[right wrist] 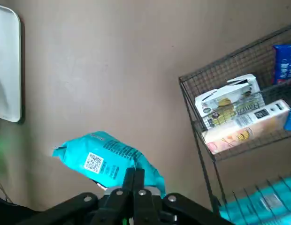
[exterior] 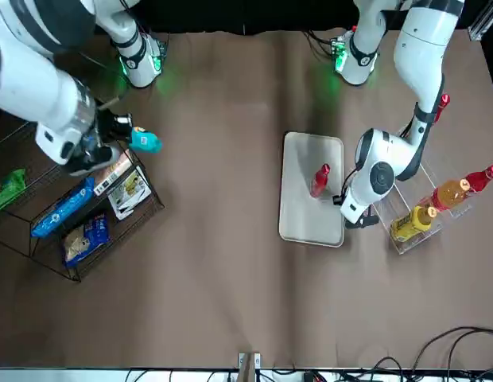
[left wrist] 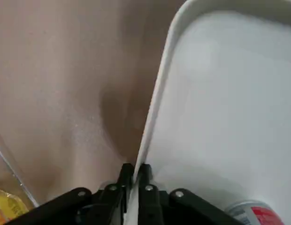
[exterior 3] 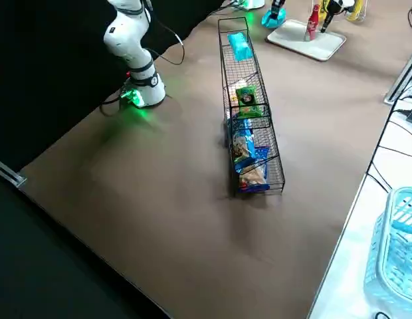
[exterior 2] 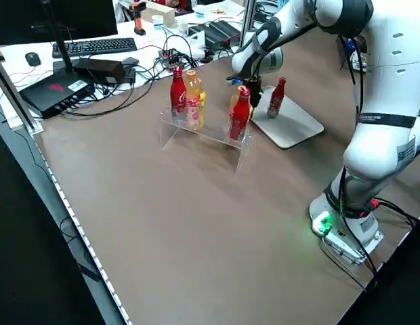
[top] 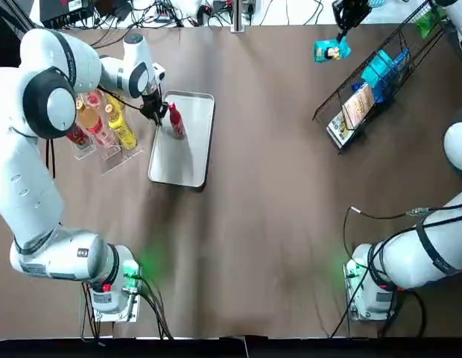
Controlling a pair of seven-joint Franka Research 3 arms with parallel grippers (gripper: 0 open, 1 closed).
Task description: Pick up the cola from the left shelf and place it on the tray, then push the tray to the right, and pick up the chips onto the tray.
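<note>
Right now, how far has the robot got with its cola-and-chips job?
Done: the cola stands on the tray. In hand: the left end effector pinches the tray's rim; the right end effector holds a teal chips bag over the table. Left: the tray sits by the shelf, seemingly not pushed, and no chips are on it.

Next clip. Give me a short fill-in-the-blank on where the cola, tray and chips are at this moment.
1. The cola bottle stands upright on the ____.
2. The right gripper holds the teal ____ bag above the table.
3. The fingers closed on the tray's rim belong to the ____ gripper.

Missing words: tray; chips (the chips bag); left (the left gripper).
</note>
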